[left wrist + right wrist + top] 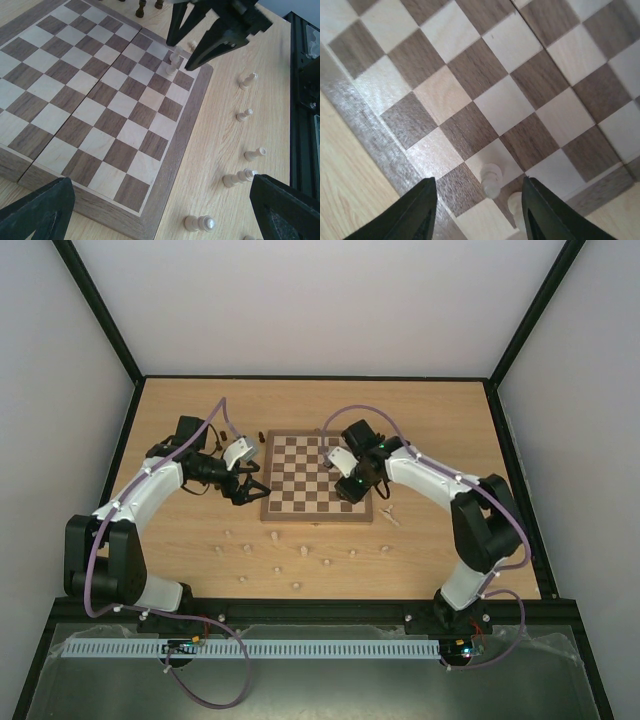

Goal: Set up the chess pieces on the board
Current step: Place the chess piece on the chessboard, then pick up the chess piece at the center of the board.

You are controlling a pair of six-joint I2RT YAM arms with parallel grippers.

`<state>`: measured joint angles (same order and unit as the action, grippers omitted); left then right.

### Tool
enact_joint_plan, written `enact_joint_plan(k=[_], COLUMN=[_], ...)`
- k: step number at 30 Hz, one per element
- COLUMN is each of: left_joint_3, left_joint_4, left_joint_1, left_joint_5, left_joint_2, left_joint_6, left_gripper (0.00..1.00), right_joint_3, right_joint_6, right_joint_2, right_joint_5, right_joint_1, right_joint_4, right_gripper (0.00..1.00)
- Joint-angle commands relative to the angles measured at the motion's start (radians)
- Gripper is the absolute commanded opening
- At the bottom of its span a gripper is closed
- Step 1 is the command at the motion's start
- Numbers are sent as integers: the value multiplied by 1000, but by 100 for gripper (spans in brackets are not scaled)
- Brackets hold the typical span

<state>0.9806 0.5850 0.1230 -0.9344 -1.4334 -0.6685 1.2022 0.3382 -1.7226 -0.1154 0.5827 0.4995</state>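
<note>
1. Chess pieces (303, 550), seen from above: about a dozen pale ones are scattered on the table (450, 420), between the board (300, 465) and the arm bases. Most of the board's squares look bare. The left arm (150, 485) holds the left jaws spread wide just beside the board's left edge, gripping nothing. The right arm (430, 475) reaches the right jaws over the board's near right corner.
2. Left wrist view: we look across the board at the right jaws, which hang open astride a pale piece (173, 62) standing upright near the corner. Several pale pieces stand upright on the table beside the rim. Two dark pieces (141, 7) stand beyond the far rim. The tips of the left jaws show at the bottom corners, far apart, with nothing between them.
3. Right wrist view: looking down, the right jaws are wide. The pale piece (491, 181) stands between them, and as far as we can see it touches neither side. A second pale piece (516, 206) stands just beside it, close to one tip.
4. What could go wrong, in our judgement: the two pieces stand so close that closing or lifting the right jaws could clip the neighbour and topple it. The pieces standing on the table could be toppled by a closing grip.
5. We can read no brand, label or writing in any view.
</note>
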Motion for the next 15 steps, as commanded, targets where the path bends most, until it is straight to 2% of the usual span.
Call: enact_joint_plan(k=[1, 2, 4, 6, 13, 15], left_joint_3=[-3, -4, -4, -5, 2, 1], left_joint_4=[4, 5, 6, 7, 10, 10], left_joint_1=[-5, -5, -5, -5, -5, -5], left_joint_5=[-19, -20, -18, -19, -24, -23], left_joint_2=[7, 7, 6, 5, -4, -6], left_joint_6=[-8, -8, -9, -12, -13, -15], left_gripper=[99, 99, 99, 99, 99, 99], right_joint_3=[4, -3, -23, -56, -197, -238], right_joint_6=[20, 21, 24, 30, 76, 90], right_joint_2=[103, 125, 171, 220, 319, 333], right_joint_5=[-22, -25, -39, -59, -110, -118], right_joint_1=[-3, -3, -3, -3, -1, 6], right_joint_4=[48, 50, 63, 73, 126, 135], right_gripper=[54, 59, 77, 98, 100, 97])
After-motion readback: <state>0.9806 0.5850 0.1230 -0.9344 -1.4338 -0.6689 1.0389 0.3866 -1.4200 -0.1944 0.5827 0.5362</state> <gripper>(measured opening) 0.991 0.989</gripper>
